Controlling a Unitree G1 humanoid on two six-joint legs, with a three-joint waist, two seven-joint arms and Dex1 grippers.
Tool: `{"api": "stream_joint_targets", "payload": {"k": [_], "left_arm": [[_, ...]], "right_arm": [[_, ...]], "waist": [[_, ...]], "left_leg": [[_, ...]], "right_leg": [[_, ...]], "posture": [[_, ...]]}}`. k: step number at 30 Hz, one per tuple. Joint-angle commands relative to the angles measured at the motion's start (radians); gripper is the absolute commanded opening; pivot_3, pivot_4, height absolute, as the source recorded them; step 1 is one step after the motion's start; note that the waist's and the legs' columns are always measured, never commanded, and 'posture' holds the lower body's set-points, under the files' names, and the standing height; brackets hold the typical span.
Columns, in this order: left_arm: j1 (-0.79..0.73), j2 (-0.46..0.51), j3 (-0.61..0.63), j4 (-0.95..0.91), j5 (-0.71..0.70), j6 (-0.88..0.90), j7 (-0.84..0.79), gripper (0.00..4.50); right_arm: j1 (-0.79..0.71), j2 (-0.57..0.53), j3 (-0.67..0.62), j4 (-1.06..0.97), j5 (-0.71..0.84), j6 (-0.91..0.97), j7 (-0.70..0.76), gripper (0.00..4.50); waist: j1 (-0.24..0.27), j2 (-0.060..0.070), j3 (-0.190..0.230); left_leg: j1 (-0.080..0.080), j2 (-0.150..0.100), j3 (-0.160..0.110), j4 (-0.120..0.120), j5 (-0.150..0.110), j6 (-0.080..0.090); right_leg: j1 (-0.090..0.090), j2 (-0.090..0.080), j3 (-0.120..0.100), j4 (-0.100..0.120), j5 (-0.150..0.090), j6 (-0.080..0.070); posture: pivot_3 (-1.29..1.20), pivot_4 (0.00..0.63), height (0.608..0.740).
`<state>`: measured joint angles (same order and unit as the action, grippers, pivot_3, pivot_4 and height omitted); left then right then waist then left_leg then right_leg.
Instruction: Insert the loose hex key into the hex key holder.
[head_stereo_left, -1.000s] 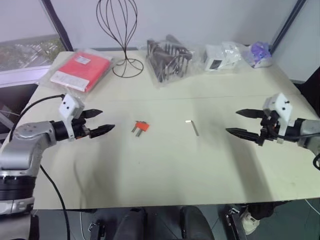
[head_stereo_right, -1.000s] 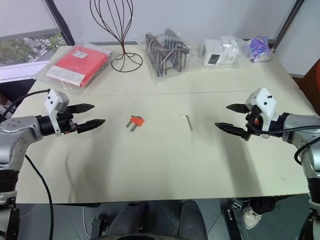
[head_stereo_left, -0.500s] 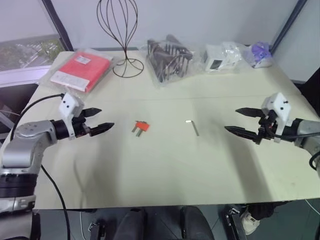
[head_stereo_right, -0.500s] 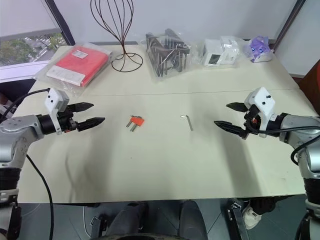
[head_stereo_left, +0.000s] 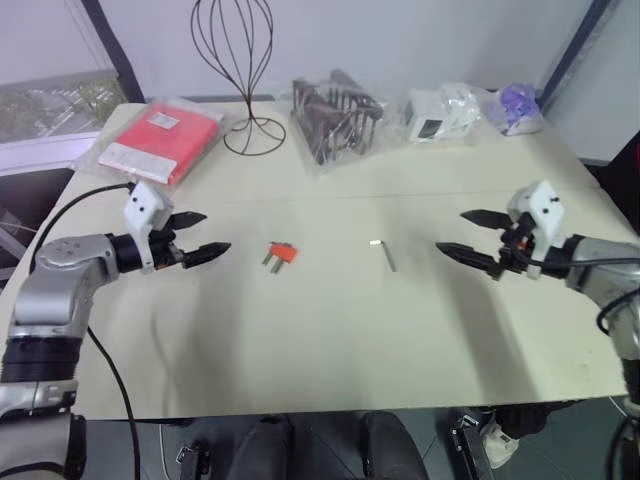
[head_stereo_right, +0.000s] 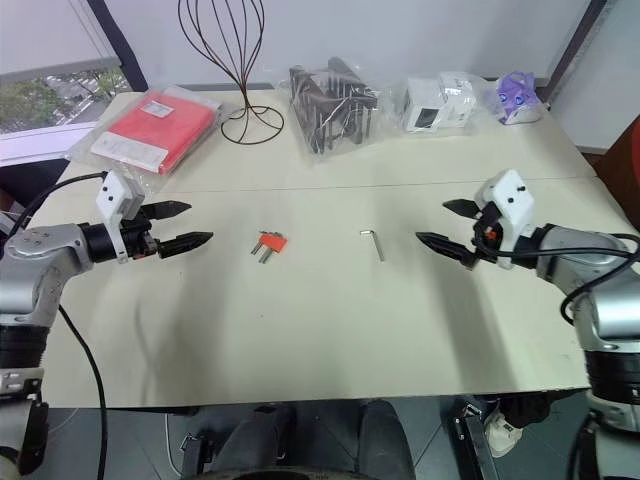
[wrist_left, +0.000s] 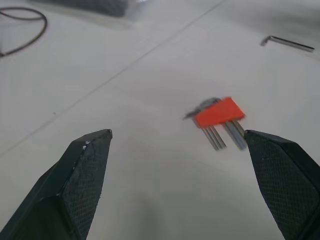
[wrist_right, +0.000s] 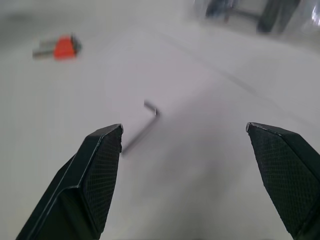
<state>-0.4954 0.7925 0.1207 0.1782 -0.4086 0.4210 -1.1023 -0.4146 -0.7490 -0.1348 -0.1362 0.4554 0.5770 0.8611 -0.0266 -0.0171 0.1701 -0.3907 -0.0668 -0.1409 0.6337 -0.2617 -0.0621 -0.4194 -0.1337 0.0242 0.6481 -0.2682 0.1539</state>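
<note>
Head view: hex key holder lies mid table, loose hex key just right of it, left gripper apart left of holder, right gripper apart beyond key; wrist views: 2 fingers spread, holding nothing.

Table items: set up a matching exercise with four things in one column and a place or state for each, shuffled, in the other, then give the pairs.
1. loose hex key
2. hex key holder
3. left gripper
4. red packet

A. far left corner of the table, in clear plastic
B. open, empty, pointing toward the orange block
C. flat on the table, nearer the right gripper
D. orange, dark keys protruding

Pairs: 1-C, 2-D, 3-B, 4-A
</note>
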Motion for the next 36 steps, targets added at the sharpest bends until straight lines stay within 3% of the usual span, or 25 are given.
{"api": "stream_joint_targets", "payload": {"k": [1, 8, 14, 21, 29, 32, 36], "left_arm": [[-0.049, 0.066, -0.037, 0.007, 0.01, -0.042, -0.129, 4.42], [-0.056, 0.144, -0.077, 0.025, 0.056, -0.075, -0.224, 4.42], [0.036, 0.153, -0.03, -0.062, 0.032, -0.033, -0.178, 4.42], [0.112, 0.143, 0.017, -0.138, 0.005, 0.005, -0.107, 4.42], [0.147, 0.132, 0.022, -0.18, -0.007, 0.017, -0.066, 4.42], [0.145, 0.13, 0.019, -0.177, -0.003, 0.01, -0.057, 4.5], [0.134, 0.127, 0.012, -0.164, 0.001, 0.002, -0.049, 4.5]], "right_arm": [[-0.09, 0.13, 0.145, -0.002, -0.067, -0.055, -0.061, 4.11], [-0.234, 0.401, 0.361, 0.297, -0.259, -0.247, -0.133, 4.11], [-0.312, 0.572, 0.476, 0.541, -0.389, -0.394, -0.164, 4.11], [-0.359, 0.667, 0.482, 0.725, -0.451, -0.499, -0.182, 4.11], [-0.404, 0.703, 0.46, 0.896, -0.487, -0.577, -0.187, 4.11], [-0.398, 0.702, 0.451, 0.91, -0.487, -0.584, -0.174, 3.24], [-0.388, 0.704, 0.444, 0.911, -0.482, -0.57, -0.161, 1.26]], "waist": [[-0.008, 0.0, 0.0], [-0.024, 0.0, 0.0], [-0.038, 0.0, 0.0], [-0.044, 0.0, 0.0], [-0.046, 0.001, 0.0], [-0.046, 0.001, 0.0], [-0.044, 0.001, 0.0]], "left_leg": [[0.0, 0.0, 0.0, 0.0, 0.0, 0.0], [-0.001, 0.0, 0.001, -0.002, 0.003, -0.005], [-0.001, 0.0, 0.0, -0.003, 0.003, -0.006], [-0.002, 0.0, -0.001, -0.003, 0.004, -0.006], [-0.001, 0.0, -0.001, -0.003, 0.004, -0.007], [-0.001, 0.0, -0.001, -0.003, 0.004, -0.007], [-0.001, 0.0, -0.001, -0.003, 0.004, -0.007]], "right_leg": [[0.0, 0.0, 0.0, 0.0, 0.0, 0.0], [-0.003, 0.0, 0.0, 0.0, 0.0, 0.0], [-0.004, 0.0, 0.0, 0.001, 0.0, 0.0], [-0.005, 0.0, 0.0, 0.002, 0.0, 0.0], [-0.005, 0.0, 0.0, 0.002, 0.0, 0.0], [-0.005, 0.0, 0.0, 0.002, 0.0, 0.0], [-0.005, 0.0, 0.0, 0.002, 0.0, 0.0]], "posture": [[0.0, 0.15, 0.74], [0.0, 0.15, 0.74], [0.0, 0.15, 0.74], [0.0, 0.15, 0.74], [0.0, 0.15, 0.74], [0.0, 0.15, 0.74], [0.0, 0.15, 0.74]]}}
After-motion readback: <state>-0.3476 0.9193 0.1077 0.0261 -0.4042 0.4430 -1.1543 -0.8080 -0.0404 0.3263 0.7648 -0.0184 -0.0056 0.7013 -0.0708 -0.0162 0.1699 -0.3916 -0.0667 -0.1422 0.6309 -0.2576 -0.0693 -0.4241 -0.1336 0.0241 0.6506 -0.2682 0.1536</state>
